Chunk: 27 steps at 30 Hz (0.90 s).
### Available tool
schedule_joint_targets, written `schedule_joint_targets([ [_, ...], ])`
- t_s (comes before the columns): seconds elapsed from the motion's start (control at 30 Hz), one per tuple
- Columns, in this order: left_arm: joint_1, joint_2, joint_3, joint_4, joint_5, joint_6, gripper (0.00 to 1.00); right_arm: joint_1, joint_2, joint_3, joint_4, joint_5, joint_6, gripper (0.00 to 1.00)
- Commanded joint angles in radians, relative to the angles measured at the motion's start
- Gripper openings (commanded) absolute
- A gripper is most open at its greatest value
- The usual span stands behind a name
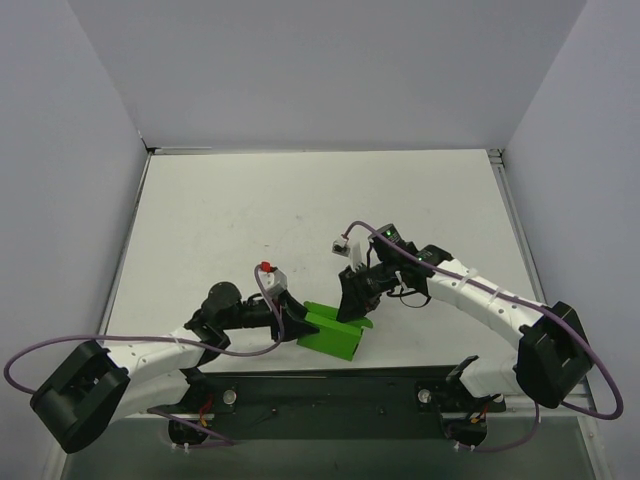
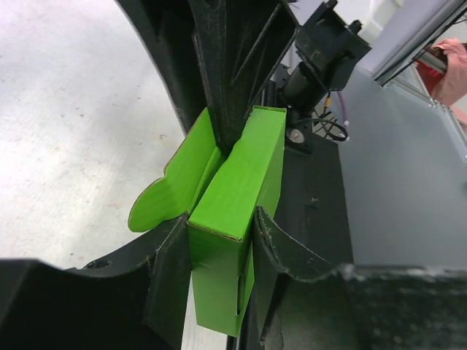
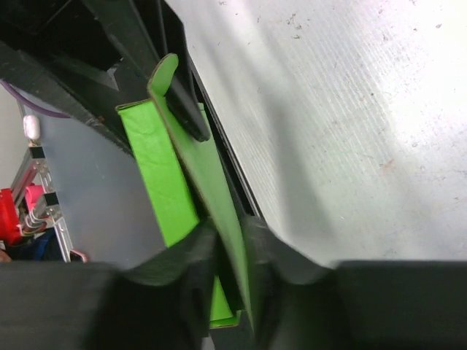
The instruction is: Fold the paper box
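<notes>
The paper box (image 1: 335, 335) is bright green and lies near the table's front edge, between both arms. My left gripper (image 1: 297, 322) holds its left end. In the left wrist view the box (image 2: 237, 189) stands between the jaws of the left gripper (image 2: 217, 255), both pads pressed on its side walls. My right gripper (image 1: 352, 305) comes down onto the box's far side. In the right wrist view a long green flap (image 3: 204, 168) of the box (image 3: 157, 168) runs between the fingers of the right gripper (image 3: 232, 255), which stand slightly parted, with a dark gap on the left side.
The black mounting plate (image 1: 330, 395) with the arm bases lies just in front of the box. The white table (image 1: 300, 210) stretches behind it, with pale walls on three sides. A red object (image 2: 449, 69) shows beyond the table edge.
</notes>
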Motion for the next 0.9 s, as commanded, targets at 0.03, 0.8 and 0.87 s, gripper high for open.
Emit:
schedule_joint_targets([
  [0.03,-0.021,-0.038,-0.016,0.078,-0.002,-0.036,0.34,0.008,-0.015,0.063,0.071,-0.091,0.046,0.42],
  [0.8,-0.061,-0.09,-0.024,0.017,-0.014,-0.028,0.32,0.0,-0.098,0.068,0.102,-0.108,0.126,0.73],
  [0.87,-0.061,-0.107,-0.024,0.011,-0.023,-0.028,0.32,0.061,-0.093,0.083,0.036,-0.047,0.073,0.73],
])
